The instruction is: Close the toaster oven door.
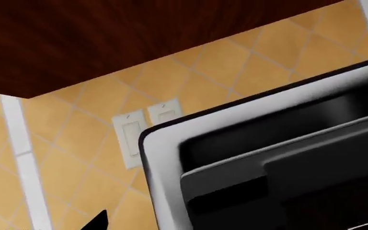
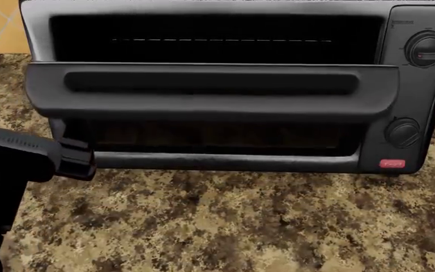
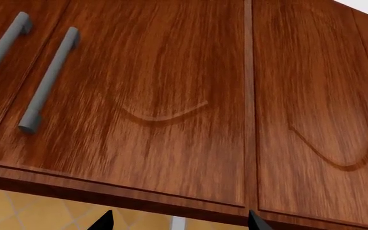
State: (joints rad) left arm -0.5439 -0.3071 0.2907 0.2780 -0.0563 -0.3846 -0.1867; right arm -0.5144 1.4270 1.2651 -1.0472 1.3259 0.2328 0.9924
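Note:
The toaster oven point(image 2: 423, 90) fills the top of the head view, with two round knobs and a red button point(image 2: 392, 164) on its right panel. The toaster oven door point(image 2: 210, 93) hangs partly open, its long bar handle toward me and the wire rack point(image 2: 217, 40) showing above it. My left gripper point(image 2: 74, 161) sits at the door's lower left corner. In the left wrist view the oven point(image 1: 165, 163) looms close; one fingertip point(image 1: 98, 221) shows, spread wide, the other is hidden. My right gripper point(image 3: 179, 223) is open and empty, pointing up at wooden cabinets, out of the head view.
A speckled granite countertop point(image 2: 240, 226) lies in front of the oven. A tan tiled wall with two white outlets point(image 1: 132, 139) stands behind it. Wooden upper cabinets point(image 3: 171, 96) with grey bar handles point(image 3: 46, 81) hang overhead.

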